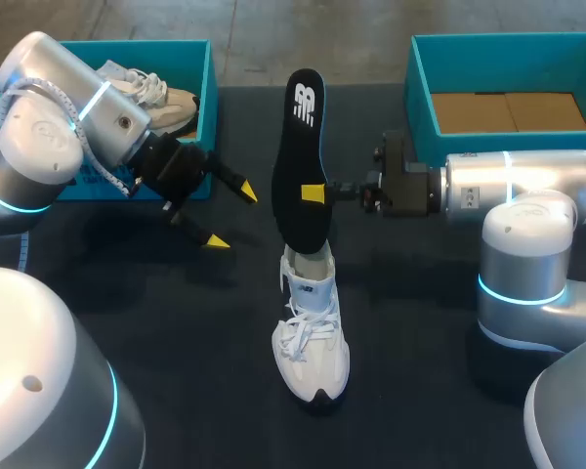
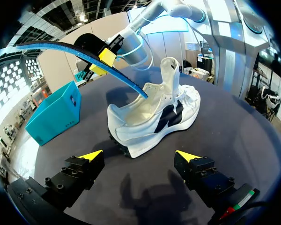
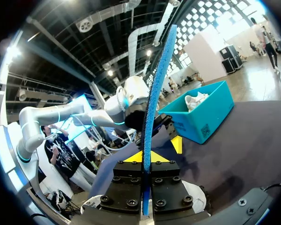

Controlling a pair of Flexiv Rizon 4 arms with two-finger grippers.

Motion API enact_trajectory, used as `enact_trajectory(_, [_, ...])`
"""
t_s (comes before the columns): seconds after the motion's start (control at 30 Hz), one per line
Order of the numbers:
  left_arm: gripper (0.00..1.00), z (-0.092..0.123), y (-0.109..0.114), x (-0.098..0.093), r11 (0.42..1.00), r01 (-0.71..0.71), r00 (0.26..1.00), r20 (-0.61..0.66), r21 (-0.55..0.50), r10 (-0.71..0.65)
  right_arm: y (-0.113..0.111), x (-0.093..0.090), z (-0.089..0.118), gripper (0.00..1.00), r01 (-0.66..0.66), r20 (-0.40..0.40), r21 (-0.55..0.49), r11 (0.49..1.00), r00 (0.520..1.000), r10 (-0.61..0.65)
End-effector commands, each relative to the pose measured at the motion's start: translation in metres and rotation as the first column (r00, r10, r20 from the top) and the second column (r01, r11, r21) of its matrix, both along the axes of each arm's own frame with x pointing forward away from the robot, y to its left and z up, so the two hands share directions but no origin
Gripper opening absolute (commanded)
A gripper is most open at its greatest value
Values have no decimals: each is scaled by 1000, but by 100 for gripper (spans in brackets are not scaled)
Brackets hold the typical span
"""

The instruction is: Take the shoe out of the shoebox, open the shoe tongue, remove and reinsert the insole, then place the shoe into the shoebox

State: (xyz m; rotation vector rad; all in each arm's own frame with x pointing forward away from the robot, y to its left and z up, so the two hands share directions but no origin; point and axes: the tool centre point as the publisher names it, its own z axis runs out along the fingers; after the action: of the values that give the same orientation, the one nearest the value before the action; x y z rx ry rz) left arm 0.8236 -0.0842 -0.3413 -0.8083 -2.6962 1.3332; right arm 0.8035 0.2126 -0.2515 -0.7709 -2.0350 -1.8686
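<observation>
Teal boxes frame the scene in the head view. An open teal shoebox (image 1: 207, 88) sits at the upper left with a beige-and-white laced sneaker (image 1: 156, 93) inside. A second teal box (image 1: 420, 88) sits at the upper right, its floor lined with brown cardboard (image 1: 508, 112).

Between them, on the matte black table (image 1: 176, 342), stands a white mesh sneaker with white laces and a dark side panel (image 1: 311, 332) (image 2: 154, 117), lower centre, toe toward the bottom edge and tongue raised. Over its heel rises a long black foam insole with a bright blue underside (image 1: 301, 166) (image 2: 84, 56) (image 3: 157, 93), thin and gently curved. Its lower tip is at the shoe's mouth, though contact there cannot be made out.

The right gripper (image 1: 314, 193) (image 2: 101, 63) (image 3: 146, 157) comes in from the right and pinches the insole on both faces, the blue edge running straight up between its fingers.

The left gripper (image 1: 231, 217) (image 2: 139, 157) hangs left of the shoe with its yellow tips spread wide, holding nothing — the sneaker lies ahead of it, apart.
</observation>
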Motion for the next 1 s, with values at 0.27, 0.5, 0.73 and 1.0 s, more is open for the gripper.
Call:
enact_trajectory(0.27, [100,0,0,0,1000,1,1000,-1,3,-1,2,0,-1,0,4,1,1,1000,1000,-4])
enact_trajectory(0.5, [100,-4,3,2,1000,9,999,-42,-17,-9,1,0,-1,0,14,12,-3,1000,1000,-14])
enact_trajectory(0.73, [100,-17,4,3,998,4,987,-163,-62,-14,-3,6,-1,0,42,41,-1,999,998,-41])
enact_trajectory(1.0, [100,-14,-8,1,998,46,980,-190,-49,-55,-9,9,-6,0,64,71,15,998,995,-65])
